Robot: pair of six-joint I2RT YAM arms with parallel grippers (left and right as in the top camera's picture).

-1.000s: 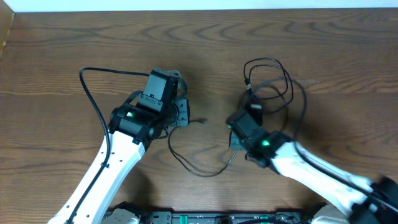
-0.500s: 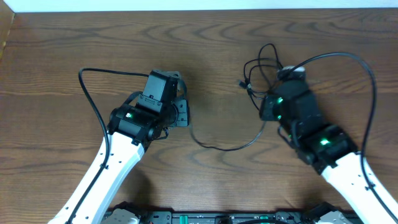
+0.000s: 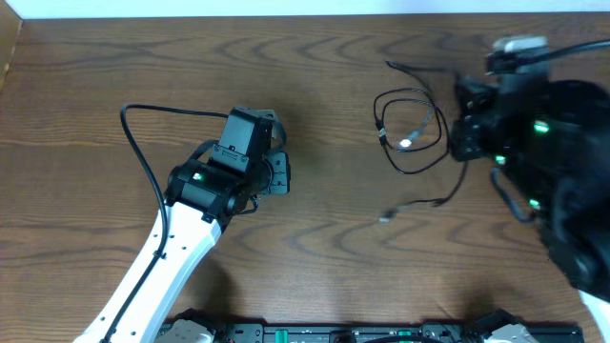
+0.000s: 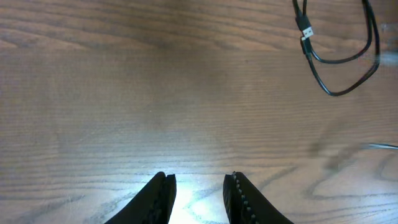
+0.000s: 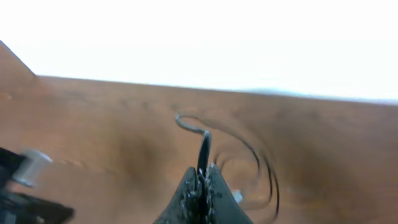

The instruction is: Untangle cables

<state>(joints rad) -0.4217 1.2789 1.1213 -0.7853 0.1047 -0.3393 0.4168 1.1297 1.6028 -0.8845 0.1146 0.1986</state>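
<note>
Black cable [image 5: 203,149] in loose loops, one strand clamped in the right hand [image 5: 200,182]; left hand [image 4: 199,180] slightly apart, empty.

Right hand [image 5: 199,177] blurred; black cable [image 5: 203,147] smeared.

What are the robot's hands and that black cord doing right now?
left hand: open a little, holding nothing.
right hand: shut, pinching the black cable.
black cable: loosely coiled, its loops crossing each other, one part caught in the right hand, a plug end lying free.
</note>
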